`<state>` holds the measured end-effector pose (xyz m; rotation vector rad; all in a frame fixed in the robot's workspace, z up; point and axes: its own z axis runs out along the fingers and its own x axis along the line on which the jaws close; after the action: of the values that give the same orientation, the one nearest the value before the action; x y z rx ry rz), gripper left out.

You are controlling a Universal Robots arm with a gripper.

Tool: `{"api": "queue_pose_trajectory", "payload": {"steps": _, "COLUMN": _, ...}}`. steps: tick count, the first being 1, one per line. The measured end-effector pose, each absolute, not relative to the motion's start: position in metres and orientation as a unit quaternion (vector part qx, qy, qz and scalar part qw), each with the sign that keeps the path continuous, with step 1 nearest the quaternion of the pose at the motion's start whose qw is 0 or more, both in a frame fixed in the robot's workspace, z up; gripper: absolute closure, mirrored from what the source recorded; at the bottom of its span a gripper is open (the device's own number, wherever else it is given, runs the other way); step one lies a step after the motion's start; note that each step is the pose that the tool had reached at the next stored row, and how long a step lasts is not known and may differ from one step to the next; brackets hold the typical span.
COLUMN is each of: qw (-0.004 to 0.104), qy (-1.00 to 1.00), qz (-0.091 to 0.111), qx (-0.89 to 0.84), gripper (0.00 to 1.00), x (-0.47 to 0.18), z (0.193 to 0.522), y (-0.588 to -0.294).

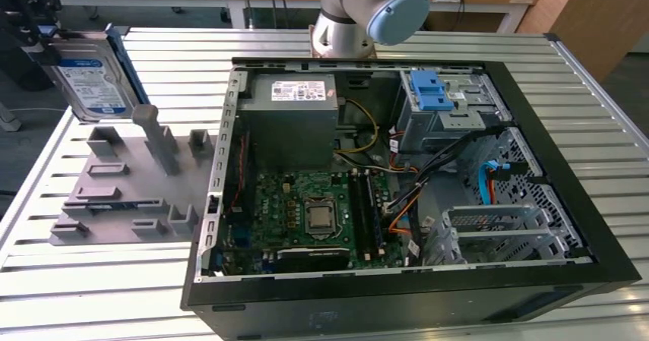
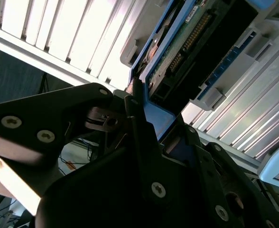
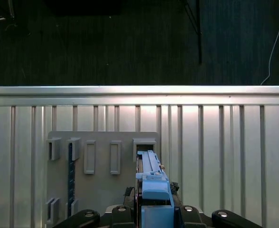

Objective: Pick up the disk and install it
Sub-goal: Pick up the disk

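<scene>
step: lift-out of the disk, judged from the pose
location: the disk is held upright on edge at the exterior view's far left, over the far side of the fixture plate, well apart from the computer case
jaws: the gripper is closed on the disk's blue bracket; the fingers are pressed against its sides, and nothing else is held
clearance: it cannot be told whether the lower edge is fully out of the holder slot; the slot is seen just beyond the disk's end
how: the pull is best kept straight along the slot, with the disk kept vertical and no twist applied
grip: the hold is taken on plastic, not on the metal body, so the squeeze is best kept moderate; the bracket is judged to flex
hazard: the grey post stands near the disk's lower edge and is to be cleared
disk: flat, rectangular, silver metal, white-and-blue label; in the second wrist view the green circuit board with its connector pins is exposed
bracket: smooth blue moulded plastic, thin rails around the drive
plate: matte grey, raised rectangular pockets and posts, judged to be plastic
table: slatted bright aluminium, ribbed and reflective
case: black shell, bare perforated sheet steel inside, loose cables near the bays, judged a snag risk
</scene>
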<state>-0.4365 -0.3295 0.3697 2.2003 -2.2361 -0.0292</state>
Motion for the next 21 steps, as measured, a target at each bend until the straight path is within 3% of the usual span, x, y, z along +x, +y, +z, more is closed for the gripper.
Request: {"api": "queue_pose_trajectory", "payload": {"steps": 21, "qw": 0.002, "qy": -0.713, "qz": -0.009, "qx": 0.701, "gripper": 0.64, "x": -0.436, "z": 0.383, "y": -0.330}}
